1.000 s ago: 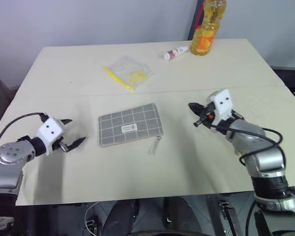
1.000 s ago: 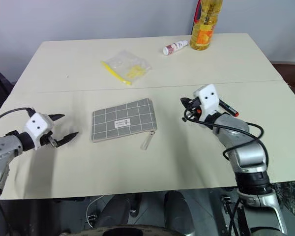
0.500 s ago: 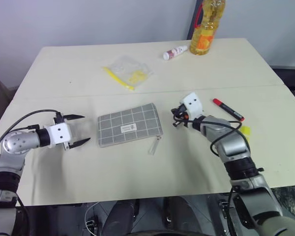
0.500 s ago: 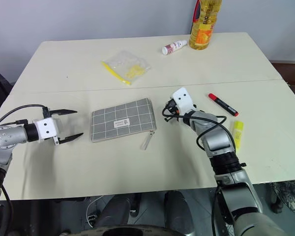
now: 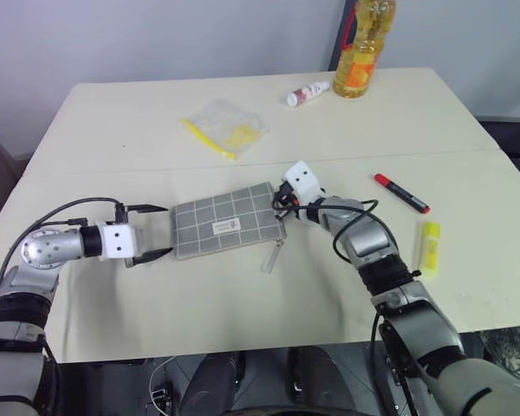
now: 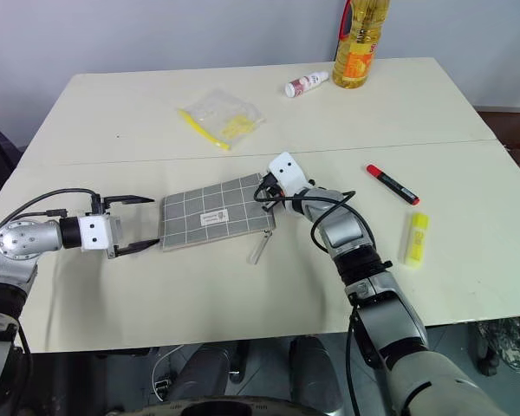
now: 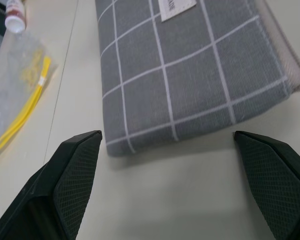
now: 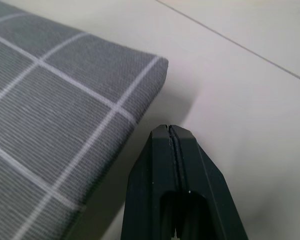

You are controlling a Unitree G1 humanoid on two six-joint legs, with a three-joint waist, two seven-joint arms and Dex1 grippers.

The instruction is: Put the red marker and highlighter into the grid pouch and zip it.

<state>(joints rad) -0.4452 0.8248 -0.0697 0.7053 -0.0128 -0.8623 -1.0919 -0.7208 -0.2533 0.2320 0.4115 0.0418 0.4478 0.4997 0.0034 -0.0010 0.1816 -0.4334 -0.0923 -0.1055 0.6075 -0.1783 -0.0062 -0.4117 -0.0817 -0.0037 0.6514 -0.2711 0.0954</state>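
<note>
The grid pouch [image 5: 229, 220] is lying flat mid-tabletop, its woven grey fabric crossed by white lines, a small white label on its face and its zipper pull [image 5: 272, 257] trailing off one corner. It is looking shut, with nothing inside yet. The red marker [image 5: 401, 192], slim and dark-barrelled, and the blocky yellow highlighter [image 5: 430, 245] are resting well apart from it on the right. So opening, loading and zipping are all remaining. The left hand [image 6: 128, 224] is spreading its textured black fingers just beside the pouch's left edge. The right hand [image 8: 171, 131] is pressing its fingers together, empty, at the pouch's far right corner.
</note>
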